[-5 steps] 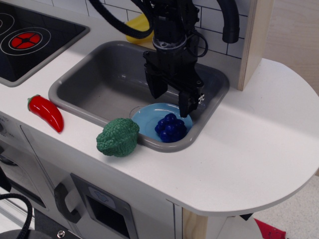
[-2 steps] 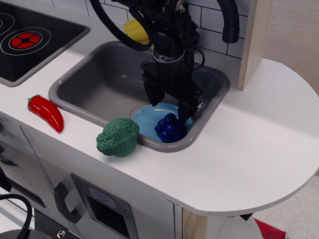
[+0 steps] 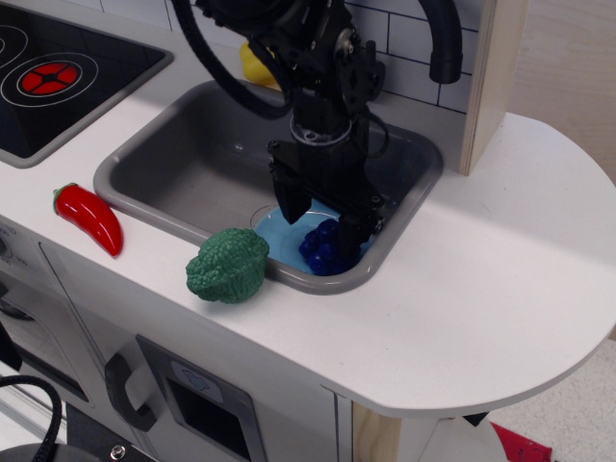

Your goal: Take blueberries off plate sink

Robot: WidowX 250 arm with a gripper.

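The dark blue blueberries (image 3: 327, 252) lie on the light blue plate (image 3: 276, 233) in the front right corner of the grey sink (image 3: 183, 168). My black gripper (image 3: 322, 221) is open and low in the sink, directly over the berries. One finger (image 3: 292, 200) stands over the plate to the left of the berries and the other finger (image 3: 353, 229) is at their right edge. The fingers straddle the berries without closing on them. The gripper hides much of the plate.
A green broccoli toy (image 3: 228, 265) sits on the white counter at the sink's front rim. A red pepper (image 3: 89, 216) lies left of it. A black stovetop with a red burner (image 3: 48, 77) is at far left. A yellow object (image 3: 256, 64) and the black faucet (image 3: 447, 43) stand behind the sink.
My gripper has moved down and slightly toward the front, from above the plate to around the blueberries. The berries and plate have not moved.
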